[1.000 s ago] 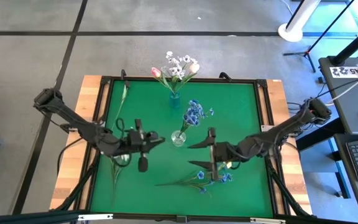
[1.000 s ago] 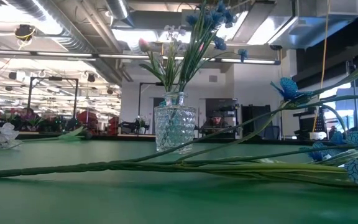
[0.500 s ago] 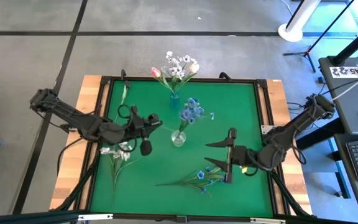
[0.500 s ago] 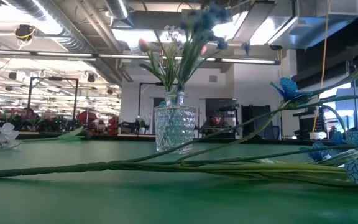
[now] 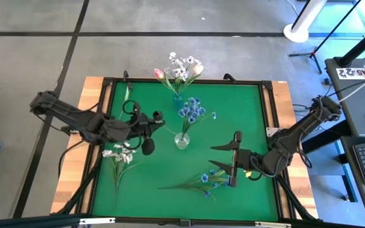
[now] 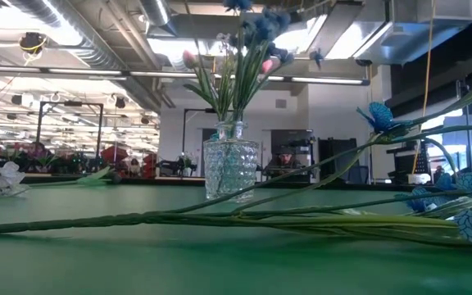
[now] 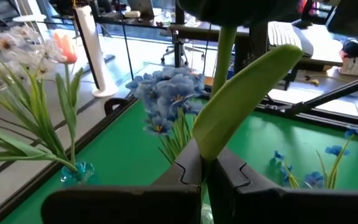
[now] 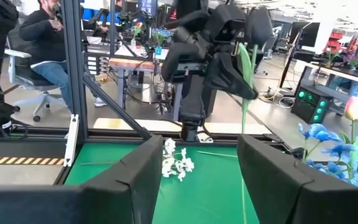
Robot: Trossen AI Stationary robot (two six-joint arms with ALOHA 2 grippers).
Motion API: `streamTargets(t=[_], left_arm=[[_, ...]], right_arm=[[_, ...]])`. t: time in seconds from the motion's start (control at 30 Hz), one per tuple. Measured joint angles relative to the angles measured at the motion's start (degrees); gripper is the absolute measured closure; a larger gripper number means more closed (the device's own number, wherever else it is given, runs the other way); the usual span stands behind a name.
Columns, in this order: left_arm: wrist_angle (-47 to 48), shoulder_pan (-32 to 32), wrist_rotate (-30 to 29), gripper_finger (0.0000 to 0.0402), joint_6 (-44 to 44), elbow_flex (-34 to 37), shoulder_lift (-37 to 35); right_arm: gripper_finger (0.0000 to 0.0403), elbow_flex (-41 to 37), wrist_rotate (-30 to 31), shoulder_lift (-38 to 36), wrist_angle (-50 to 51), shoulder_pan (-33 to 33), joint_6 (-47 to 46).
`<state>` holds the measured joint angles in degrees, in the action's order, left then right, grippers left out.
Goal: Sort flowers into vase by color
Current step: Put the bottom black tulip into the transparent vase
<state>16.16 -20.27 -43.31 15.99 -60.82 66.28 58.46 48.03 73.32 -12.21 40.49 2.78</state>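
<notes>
Left gripper (image 5: 149, 121): left of centre in the high view, fingers pinched on a green stem (image 7: 224, 46) (its bloom is hidden).
Right gripper (image 5: 232, 158): lower right, spread wide, holding nothing.
Handling: stems look light, thin and springy; best pinched low on the stalk, not at the soft blossoms.
Clear vase (image 5: 182, 140): centre, blue flowers (image 5: 191, 110).
Blue vase (image 5: 178, 101): upper centre, pink and white.
Loose: blue spray (image 5: 201, 182) lower centre; white spray (image 5: 120, 154) at left.

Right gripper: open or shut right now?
Open. In the high view the right gripper shows its fingers spread wide, empty, above the blue flowers lying on the mat.
</notes>
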Motion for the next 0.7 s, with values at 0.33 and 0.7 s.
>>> streamTargets(t=[0.33,0.7], left_arm=[[-0.28,5.62,9.06,0.0401,1.92,-0.02,8.14],[1.39,5.97,11.21,0.0306,2.42,-0.02,10.23]], right_arm=[[0.0198,-0.02,0.00,0.02,0.56,0.00,-0.13],[0.0198,-0.04,-0.02,0.02,3.50,0.00,-2.62]])
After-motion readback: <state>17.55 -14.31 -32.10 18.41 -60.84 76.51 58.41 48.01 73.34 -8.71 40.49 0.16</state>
